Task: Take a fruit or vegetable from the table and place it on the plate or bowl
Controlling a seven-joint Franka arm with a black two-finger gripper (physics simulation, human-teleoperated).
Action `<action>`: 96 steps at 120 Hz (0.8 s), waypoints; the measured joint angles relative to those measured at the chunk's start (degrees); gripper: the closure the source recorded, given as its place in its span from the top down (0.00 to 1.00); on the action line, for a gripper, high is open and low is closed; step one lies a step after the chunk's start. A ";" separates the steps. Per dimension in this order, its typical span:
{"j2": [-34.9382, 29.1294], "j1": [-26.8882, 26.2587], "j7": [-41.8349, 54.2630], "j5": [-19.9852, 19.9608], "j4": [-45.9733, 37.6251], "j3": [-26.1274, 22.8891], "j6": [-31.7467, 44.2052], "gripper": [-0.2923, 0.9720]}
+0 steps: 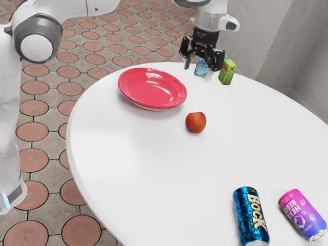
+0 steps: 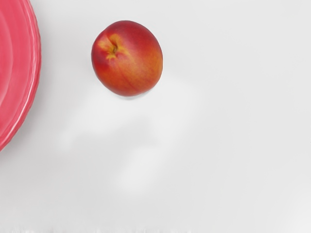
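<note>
Plate (image 1: pixel 152 88): counted one, red, on table (image 1: pixel 154 169). Cans: two lying, blue can (image 1: pixel 251 215), pink can (image 1: pixel 302 214). Cartons: two upright, blue carton (image 1: pixel 202 68), green carton (image 1: pixel 227 72). Peach (image 1: pixel 196 122) (image 2: pixel 127 57): one, rested near plate, apart. Gripper (image 1: pixel 205 64): hung above, fingers spread, holding nothing.

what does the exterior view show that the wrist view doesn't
Exterior view extra: the open gripper in the air, a blue carton, a green carton, a blue Bock can, a pink can, the tiled floor. Wrist view extra: the stem dimple of the peach. Both: peach, red plate, white table.
</note>
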 joint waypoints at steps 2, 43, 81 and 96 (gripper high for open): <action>0.07 -0.04 -2.76 -0.21 0.17 0.05 -0.38 0.77; -1.58 1.01 -33.05 -1.24 0.68 3.05 -4.06 0.77; 2.39 5.95 -21.53 -4.04 0.73 3.65 -3.79 0.77; 7.68 6.94 -12.84 -4.72 3.55 2.20 -2.29 0.77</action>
